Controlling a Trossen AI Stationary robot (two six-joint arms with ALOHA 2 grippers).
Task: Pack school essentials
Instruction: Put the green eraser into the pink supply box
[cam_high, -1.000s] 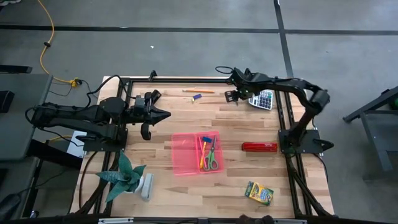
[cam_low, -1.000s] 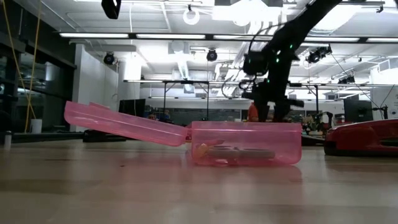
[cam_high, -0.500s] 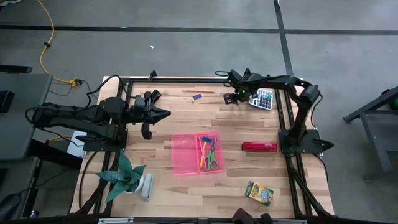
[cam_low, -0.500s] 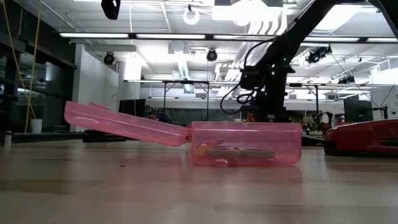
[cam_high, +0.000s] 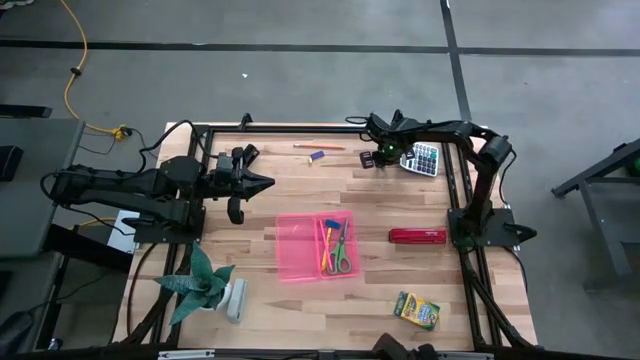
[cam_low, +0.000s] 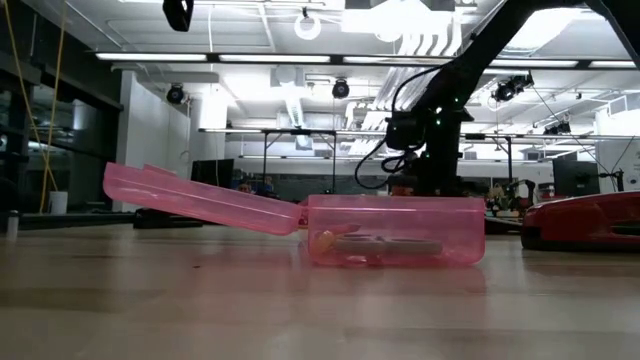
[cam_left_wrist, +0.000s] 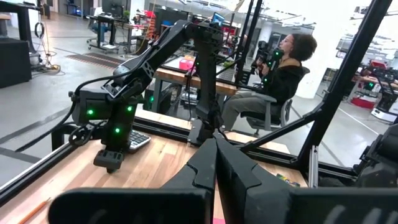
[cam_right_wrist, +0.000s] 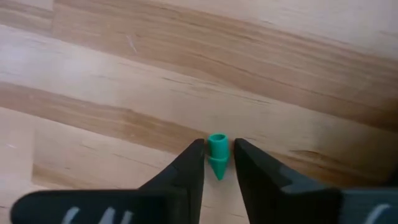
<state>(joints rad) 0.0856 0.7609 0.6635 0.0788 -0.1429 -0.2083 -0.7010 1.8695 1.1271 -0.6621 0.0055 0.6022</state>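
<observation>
While the left gripper (cam_high: 262, 183) waits at the left-centre of the high view with its fingers pressed together, the right gripper (cam_high: 367, 159) sits low over the bench (cam_high: 300, 195) in the upper middle of the frame, just left of the calculator (cam_high: 421, 159). Its fingers (cam_right_wrist: 189, 165) are narrow, one on each side of a small green eraser cap (cam_right_wrist: 217, 150); whether they actually pinch it I cannot tell. The open pink case (cam_high: 315, 246) at centre frame holds green-handled scissors (cam_high: 340, 248) and pencils (cam_high: 325, 245), the crayon box (cam_high: 416, 310) lies lower right, the red stapler (cam_high: 417, 236) right of the case, and a pencil (cam_high: 318, 147) and blue eraser (cam_high: 317, 156) at upper centre.
</observation>
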